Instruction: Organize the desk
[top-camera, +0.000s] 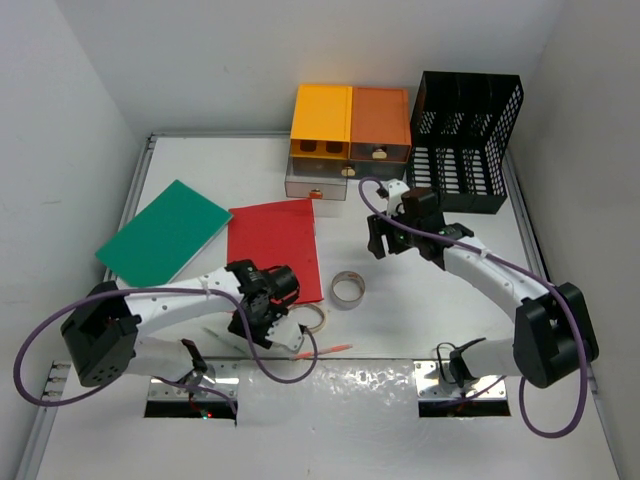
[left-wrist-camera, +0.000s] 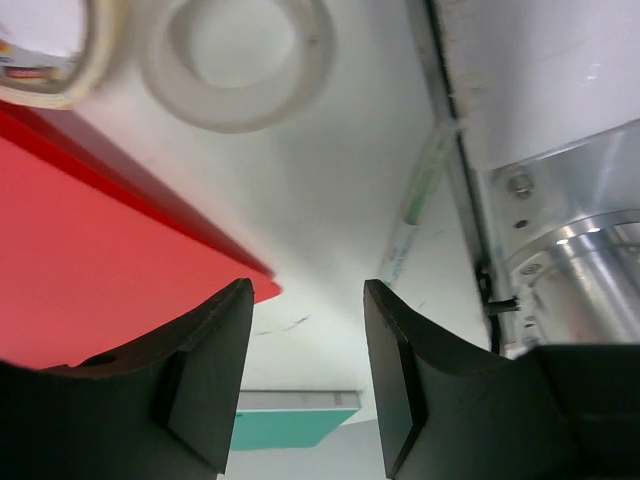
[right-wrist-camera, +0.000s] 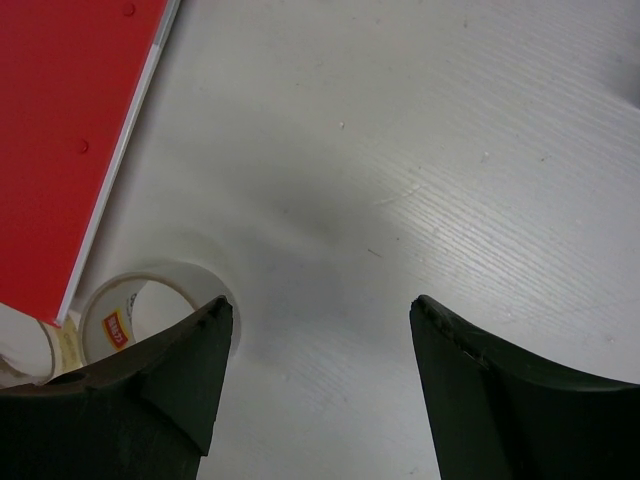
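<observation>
The desk (top-camera: 440, 330) is a large white tabletop with metal rails. On it lie a red folder (top-camera: 273, 243), a green book (top-camera: 165, 232), two tape rolls (top-camera: 347, 289) (top-camera: 310, 320) and an orange pen (top-camera: 325, 350). My left gripper (top-camera: 245, 325) is open and empty, low over the desk by the red folder's near corner (left-wrist-camera: 120, 270). My right gripper (top-camera: 378, 240) is open and empty above bare desk, right of the red folder (right-wrist-camera: 70, 120). A labelled tape roll (right-wrist-camera: 140, 310) shows beside its left finger.
An orange-and-yellow drawer unit (top-camera: 350, 125) with a grey drawer pulled out stands at the back. A black mesh file rack (top-camera: 465, 140) stands at the back right. A pale green pen (left-wrist-camera: 415, 205) lies along the near rail (left-wrist-camera: 450, 150). White walls surround the desk.
</observation>
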